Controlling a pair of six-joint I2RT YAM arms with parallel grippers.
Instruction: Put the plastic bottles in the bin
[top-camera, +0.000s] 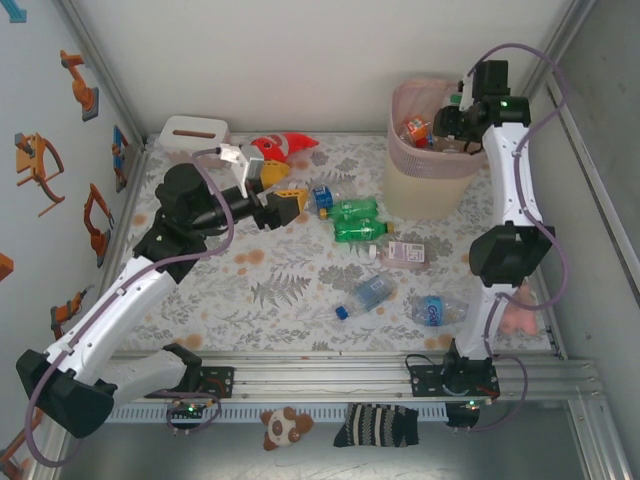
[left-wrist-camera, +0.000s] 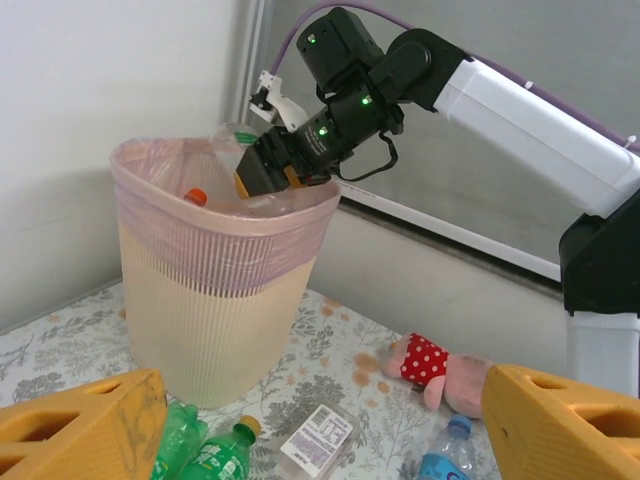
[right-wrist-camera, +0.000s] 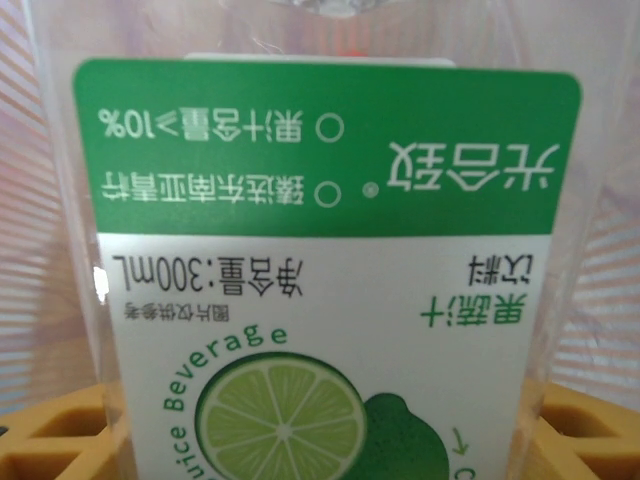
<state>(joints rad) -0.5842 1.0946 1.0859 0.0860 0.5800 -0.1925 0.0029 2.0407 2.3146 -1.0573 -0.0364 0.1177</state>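
As it grips a bottle (right-wrist-camera: 320, 260), the right end effector (left-wrist-camera: 274, 174) overhangs the bin (left-wrist-camera: 215, 330).

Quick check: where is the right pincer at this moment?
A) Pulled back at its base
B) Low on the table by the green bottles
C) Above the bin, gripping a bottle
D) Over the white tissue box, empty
C: the left wrist view shows the right pincer over the bin, and its own camera shows a lime-label bottle between the yellow fingers.
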